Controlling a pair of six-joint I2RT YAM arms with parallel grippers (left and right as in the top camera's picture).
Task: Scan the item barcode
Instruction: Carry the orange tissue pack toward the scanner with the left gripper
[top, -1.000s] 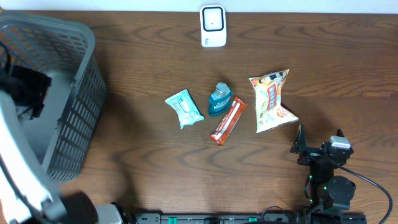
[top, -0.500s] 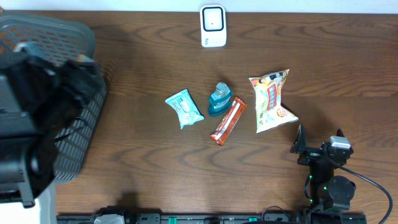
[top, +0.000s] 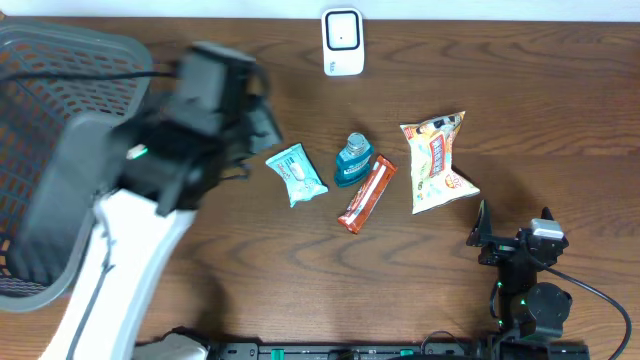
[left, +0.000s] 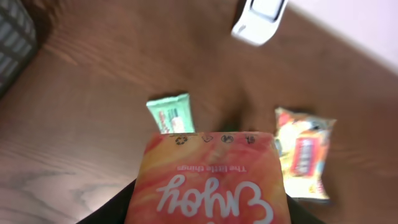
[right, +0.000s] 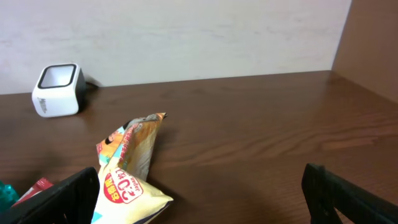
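Your view from above shows a dark brown wooden table (top: 250, 260) with a small white box-shaped barcode scanner (top: 342, 41) at its far edge.

Your left gripper (left: 208, 214) is clamped on a flat orange-and-pink foil packet (left: 208, 180) printed with white lettering. The wrist camera shows the packet upright between the dark fingers, above the table, on the near side of the scanner and to its left. From overhead the blurred left arm hides the packet.

On the near side of the scanner four things lie on the table in a loose row. A mint-green flat packet (top: 296, 174) lies to the left. A small teal bottle (top: 352, 160) lies almost straight in front of the scanner. A long orange-red snack bar wrapper (top: 366, 194) touches the bottle. A crinkled yellow-and-white snack bag (top: 436, 163) lies to the right.

A grey slotted plastic basket (top: 60, 60) stands far to the left of the scanner.

Your right gripper (top: 512, 225) sits near the table's front edge, right of the scanner. Its jaws are spread wide and hold nothing.
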